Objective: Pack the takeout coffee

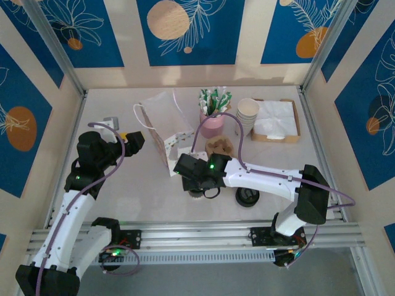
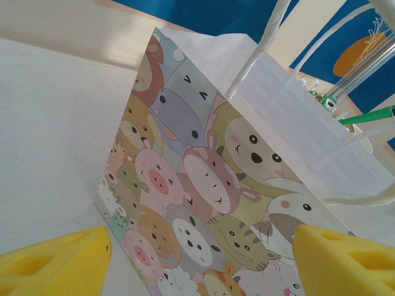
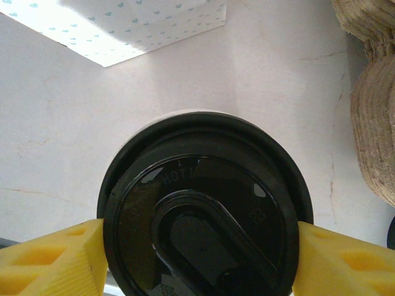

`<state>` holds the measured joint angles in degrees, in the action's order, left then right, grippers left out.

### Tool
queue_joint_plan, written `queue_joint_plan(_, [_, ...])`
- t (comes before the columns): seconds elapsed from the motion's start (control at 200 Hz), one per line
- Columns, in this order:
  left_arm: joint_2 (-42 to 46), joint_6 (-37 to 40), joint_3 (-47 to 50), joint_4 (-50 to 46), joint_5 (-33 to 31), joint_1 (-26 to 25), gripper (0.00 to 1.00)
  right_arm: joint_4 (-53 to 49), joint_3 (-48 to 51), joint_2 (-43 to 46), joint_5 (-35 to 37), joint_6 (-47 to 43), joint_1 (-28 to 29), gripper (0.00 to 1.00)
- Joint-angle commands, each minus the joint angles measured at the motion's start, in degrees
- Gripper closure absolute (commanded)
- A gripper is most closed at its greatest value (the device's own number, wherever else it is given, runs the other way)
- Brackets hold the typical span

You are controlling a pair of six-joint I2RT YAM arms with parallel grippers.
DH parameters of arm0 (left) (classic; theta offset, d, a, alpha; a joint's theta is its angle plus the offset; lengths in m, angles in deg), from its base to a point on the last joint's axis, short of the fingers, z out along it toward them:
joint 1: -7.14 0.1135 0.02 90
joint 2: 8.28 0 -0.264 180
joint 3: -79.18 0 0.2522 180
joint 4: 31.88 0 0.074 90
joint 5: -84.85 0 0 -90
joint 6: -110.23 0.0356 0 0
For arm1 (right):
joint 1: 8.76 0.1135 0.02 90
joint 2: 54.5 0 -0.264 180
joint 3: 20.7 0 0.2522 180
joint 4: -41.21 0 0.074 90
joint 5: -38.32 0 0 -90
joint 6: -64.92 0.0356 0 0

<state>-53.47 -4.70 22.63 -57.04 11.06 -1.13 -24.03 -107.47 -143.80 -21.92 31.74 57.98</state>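
The right tool (image 3: 200,240) clasps the takeout coffee (image 3: 203,203) by its glossy round black lid, yellow fingers (image 3: 55,259) at either side, on the pale counter (image 3: 74,135). The left tool (image 2: 202,243) stands open before a paper bag (image 2: 203,166) printed with animals.

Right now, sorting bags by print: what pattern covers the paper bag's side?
Cartoon animal faces on the paper bag; best in left wrist view.

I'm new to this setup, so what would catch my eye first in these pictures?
The coffee, black lid up, sits between the right gripper's yellow fingers. Then the cartoon-animal bag standing mid-table, just ahead of the left gripper.
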Motion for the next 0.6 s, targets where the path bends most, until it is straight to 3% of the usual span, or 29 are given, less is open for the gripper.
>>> queue_joint_plan(0.0, [0.2,0.7,0.5,0.0,-0.1,-0.2,0.23,-1.8,-1.4,0.7,-0.2,-0.4,0.3,0.30])
queue_joint_plan(0.59, [0.4,0.8,0.5,-0.1,-0.3,-0.1,0.23,-0.6,-2.6,5.2,1.0,-2.6,1.6,0.30])
